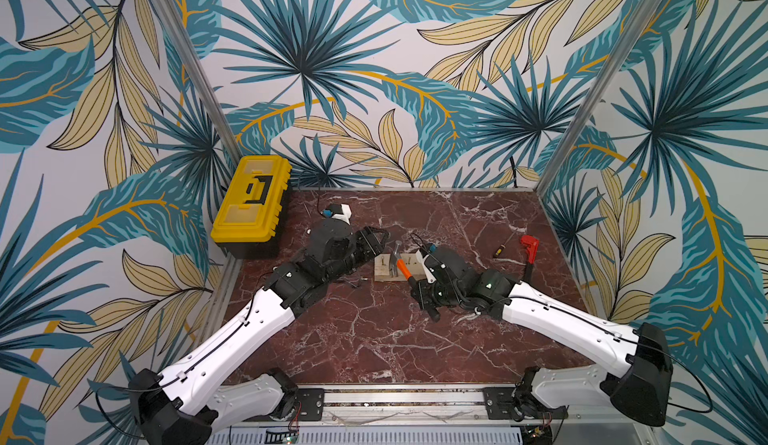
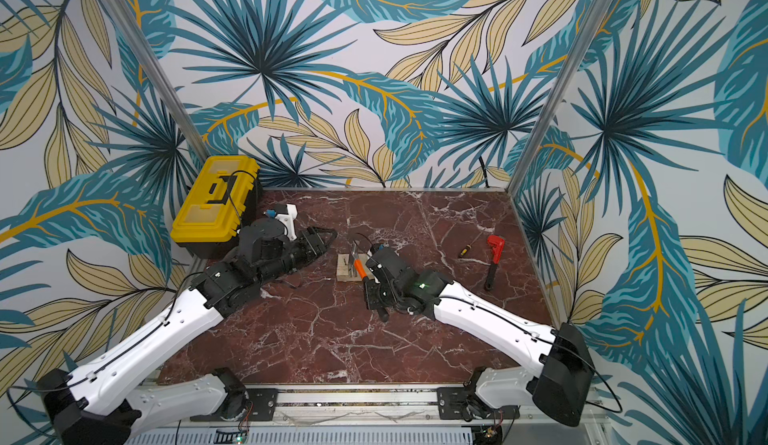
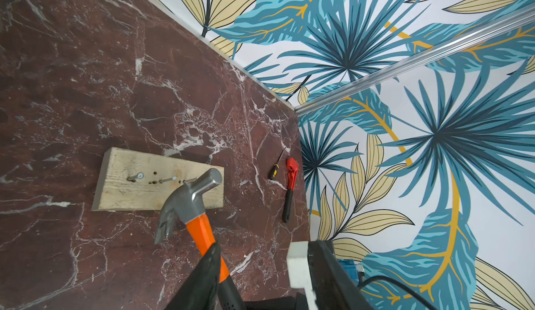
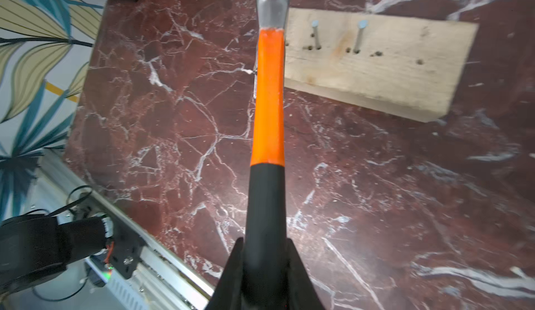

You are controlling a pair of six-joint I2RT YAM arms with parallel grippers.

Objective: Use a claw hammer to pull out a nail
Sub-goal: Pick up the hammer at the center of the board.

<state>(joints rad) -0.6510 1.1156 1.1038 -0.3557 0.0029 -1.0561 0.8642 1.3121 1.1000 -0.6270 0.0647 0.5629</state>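
The claw hammer (image 1: 403, 266) (image 2: 359, 270) has a silver head, an orange shaft and a black handle. My right gripper (image 1: 417, 287) (image 4: 265, 247) is shut on the black handle. The hammer's head (image 3: 188, 198) hangs over the near edge of a pale wood block (image 3: 130, 195) (image 4: 376, 71) in the middle of the table, and its claw points off the block. Nails (image 3: 136, 176) (image 4: 359, 36) stick up from the block; the claw touches none of them. My left gripper (image 1: 384, 235) (image 3: 265, 265) is open just left of the hammer's head, gripping nothing.
A yellow toolbox (image 1: 249, 201) stands at the back left corner, close behind my left arm. A red-headed wrench (image 1: 528, 251) and a small screwdriver (image 1: 498, 251) lie at the right side of the dark red marble table (image 1: 374, 339). Patterned walls enclose three sides.
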